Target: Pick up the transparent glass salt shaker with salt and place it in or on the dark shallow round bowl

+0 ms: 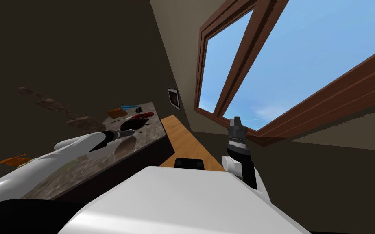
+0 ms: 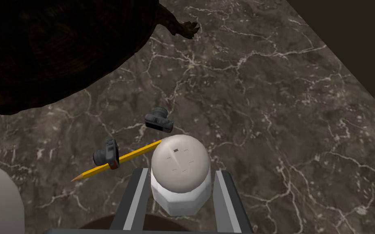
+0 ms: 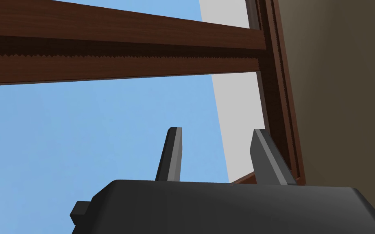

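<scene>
Salt shaker [image 2: 178,162]: pale domed cap with small holes, whitish faceted body. It sits between the two fingers [image 2: 137,199] of my left gripper [image 2: 180,171]. The gripper is open around it, blades slightly clear of the body's sides just under the cap. Shaker is over the dark veined counter [image 2: 264,101]; can't tell whether its base touches the surface.

Yellow pencil [image 2: 119,159] lies on the counter just beside the shaker, one end hidden behind the cap, sharpened tip pointing away from the shaker. Small dark camera [image 2: 107,153] sits on the pencil around its middle, near the shaker. Second small dark camera [image 2: 159,120] is just beyond the shaker's cap, apart from the pencil.

Dark round bowl [image 2: 40,53] is on the near side of the shaker, partly hidden behind the gripper. Nothing visible inside the bowl.

In the head view the left gripper [image 1: 130,132] reaches over the counter [image 1: 152,132], with a red toy car [image 1: 142,115] and an orange item [image 1: 115,112] farther beyond the shaker.

Right gripper [image 1: 236,121] is raised off the counter, well apart from the shaker. Its fingers [image 3: 173,154] are spread with a gap, holding nothing.
</scene>
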